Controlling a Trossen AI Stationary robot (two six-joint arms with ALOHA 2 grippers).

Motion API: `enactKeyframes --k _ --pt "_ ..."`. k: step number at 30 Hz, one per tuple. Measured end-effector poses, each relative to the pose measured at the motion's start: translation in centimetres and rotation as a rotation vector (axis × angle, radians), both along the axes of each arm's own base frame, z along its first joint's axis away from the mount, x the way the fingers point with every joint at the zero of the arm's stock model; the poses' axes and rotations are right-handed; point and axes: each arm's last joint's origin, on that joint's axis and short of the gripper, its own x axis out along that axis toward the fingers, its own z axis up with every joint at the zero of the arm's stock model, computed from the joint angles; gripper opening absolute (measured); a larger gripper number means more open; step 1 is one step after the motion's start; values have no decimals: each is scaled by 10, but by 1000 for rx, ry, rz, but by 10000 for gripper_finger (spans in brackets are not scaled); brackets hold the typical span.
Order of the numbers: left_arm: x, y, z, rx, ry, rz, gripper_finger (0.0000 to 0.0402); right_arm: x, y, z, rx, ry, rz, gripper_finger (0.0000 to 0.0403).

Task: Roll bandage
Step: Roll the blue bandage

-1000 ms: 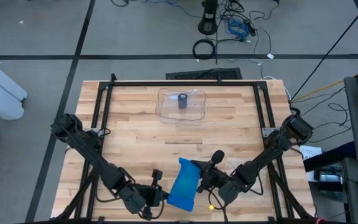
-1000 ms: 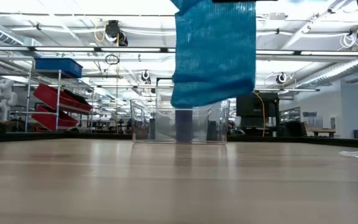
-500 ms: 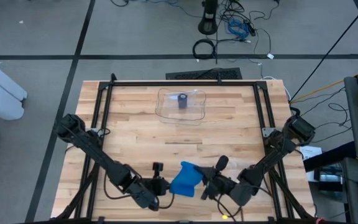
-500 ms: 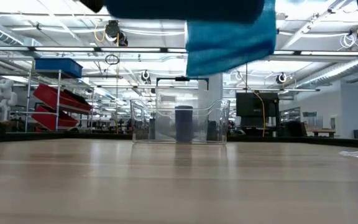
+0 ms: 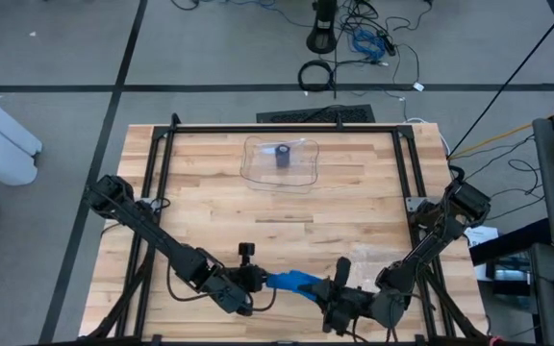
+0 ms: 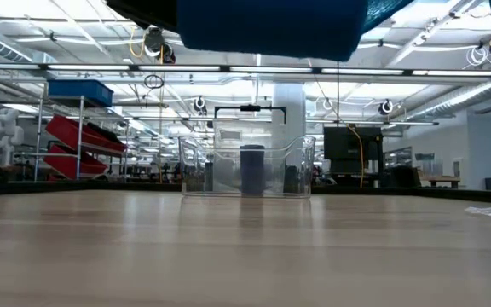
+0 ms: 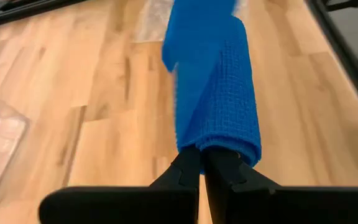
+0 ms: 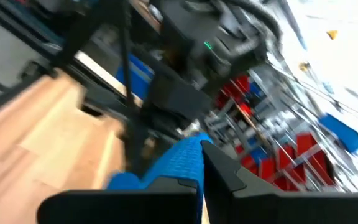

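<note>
A blue mesh bandage (image 5: 291, 281) is strung sloping up to the right between my two grippers near the table's front edge, clear of the wood. In the low view it shows as a blue band (image 6: 271, 24) at the top. My left gripper (image 5: 260, 281) is shut on its left end and my right gripper (image 5: 321, 291) is shut on its right end. A dark roll (image 5: 283, 156) stands upright in a clear tray (image 5: 301, 173) at the far middle. My left gripper pinches the bandage's left end (image 7: 219, 148) between its two fingers, where the cloth is folded over into several layers. The fingers come slanting down from the table's left, along the strip. The bandage is clear of the table. My right gripper pinches the bandage's right end (image 8: 188, 163) between its two fingers, coming about level from the table's right. The cloth runs away from the fingers toward the other gripper. One layer or several, I cannot tell.
The clear tray (image 6: 196, 175) with the dark roll (image 6: 252, 169) stands at the far middle. A black metal frame (image 5: 287, 129) runs round the table's edges. Bare wood (image 5: 277, 226) lies between the tray and the grippers.
The bandage hung as a wide sheet below the grippers; it now slopes up to the right, narrow between them, its lower edge risen. My right gripper has gone toward the near edge and up, rolling its wrist. My left gripper has gone toward the far side and turned.
</note>
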Motion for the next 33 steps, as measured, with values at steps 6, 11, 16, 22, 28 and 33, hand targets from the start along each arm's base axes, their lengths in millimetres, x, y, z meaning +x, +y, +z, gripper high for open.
enactKeyframes --k 6,11,16,22,28,33 --pt "3 6 0 11 -5 31 6 5 -1 -8 -20 72 87 0" --pt "6 12 0 45 -25 83 6 4 -1 -16 -7 133 111 0" --pt "7 15 2 98 -37 102 6 4 0 -24 6 220 232 31" --pt "3 21 17 128 -102 169 6 8 -7 -34 90 312 254 117" --pt "1 25 29 202 -164 210 6 12 -10 -31 81 276 221 208" --pt "3 26 33 269 -203 241 6 7 -10 -26 -116 217 18 250"
